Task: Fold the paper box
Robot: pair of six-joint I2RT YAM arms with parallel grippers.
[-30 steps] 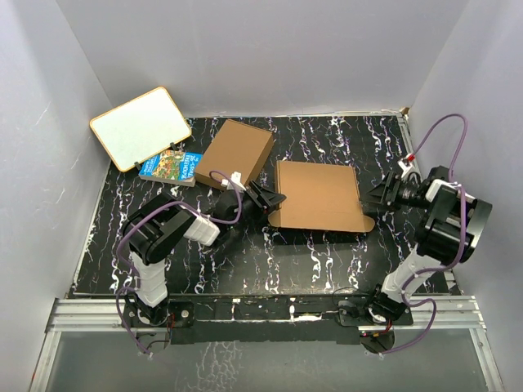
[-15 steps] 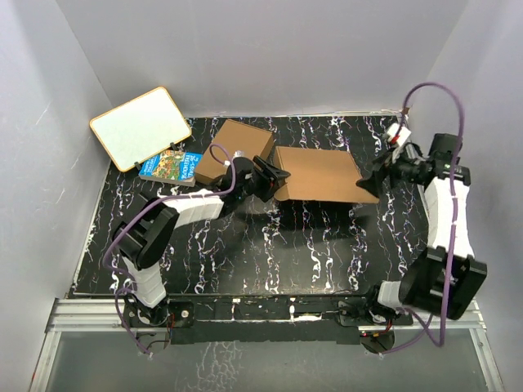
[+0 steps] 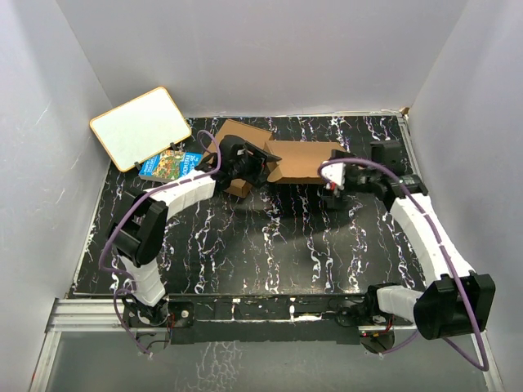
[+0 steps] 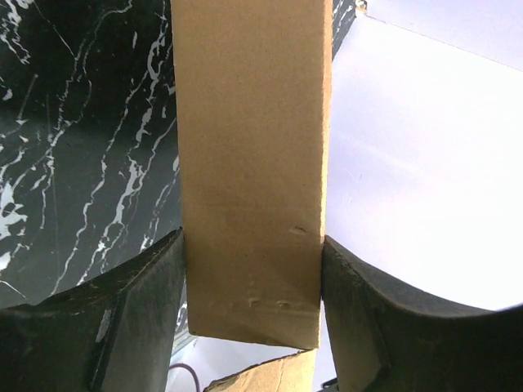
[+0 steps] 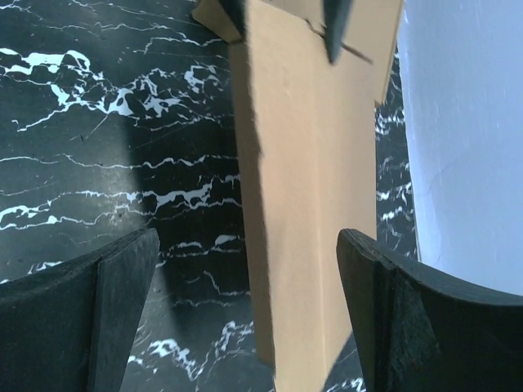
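i see my left gripper [image 4: 253, 265] clamped on one end of the box [image 3: 306, 161], which is tilted up over the far middle of the table [image 3: 245, 253], while my right gripper [image 5: 248, 249] stands wide open around its other end.

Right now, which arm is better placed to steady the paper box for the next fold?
Left, probably: the left gripper has its jaws clamped on the paper box; the right gripper straddles the other end, jaws open.
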